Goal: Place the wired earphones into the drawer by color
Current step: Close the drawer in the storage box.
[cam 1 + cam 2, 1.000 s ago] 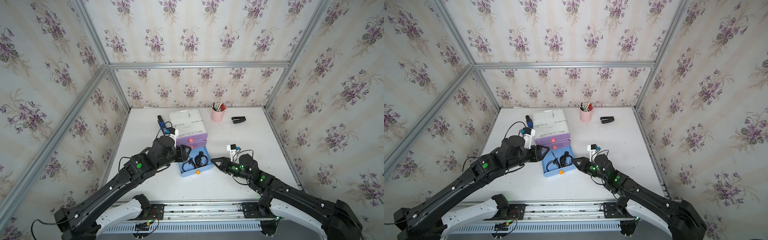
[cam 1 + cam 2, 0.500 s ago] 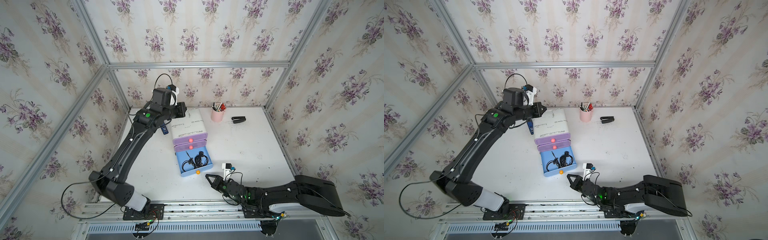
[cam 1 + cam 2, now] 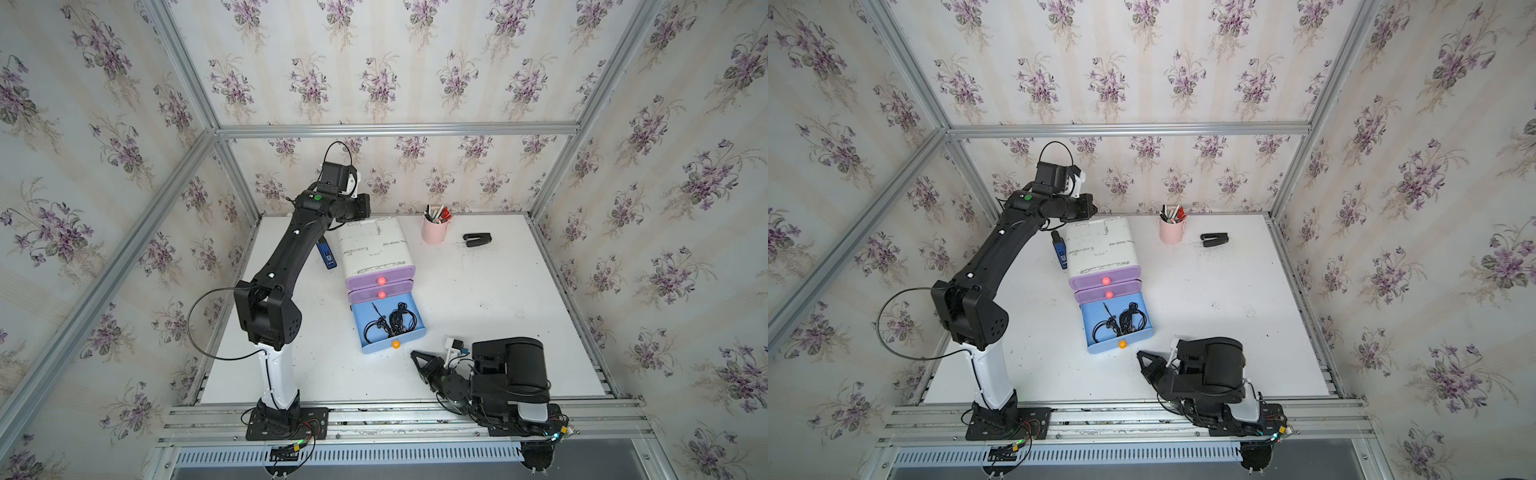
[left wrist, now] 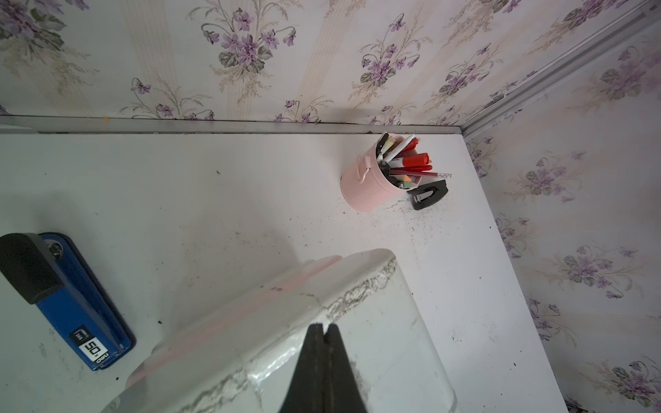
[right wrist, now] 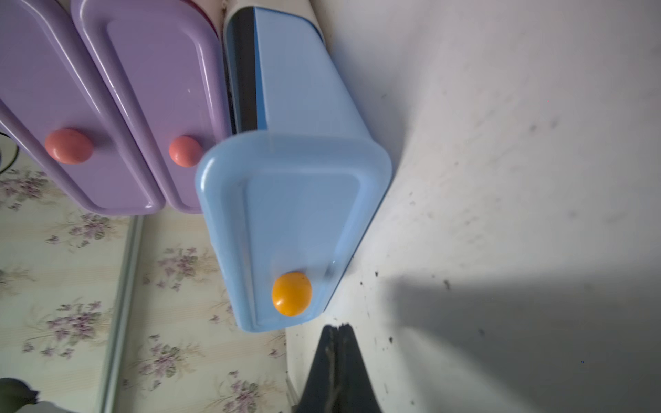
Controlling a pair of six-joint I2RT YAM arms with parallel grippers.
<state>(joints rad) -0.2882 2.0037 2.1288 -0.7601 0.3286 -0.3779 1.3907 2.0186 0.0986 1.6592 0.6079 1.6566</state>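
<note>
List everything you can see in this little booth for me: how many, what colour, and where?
table: 1, white, fills the booth floor
drawer cabinet: 1, white, middle of the table
purple drawers: 2, shut, pink knobs, upper two in the cabinet
blue drawer: 1, pulled open, orange knob, lowest
wired earphones: tangled, count unclear, black, inside the blue drawer
large stapler: 1, blue and black, beside the cabinet
pen cup: 1, pink, back of the table, full of pens
small stapler: 1, black, beside the cup
left gripper: black, shut, raised over the cabinet's back
right gripper: black, shut, near the blue drawer's front
</note>
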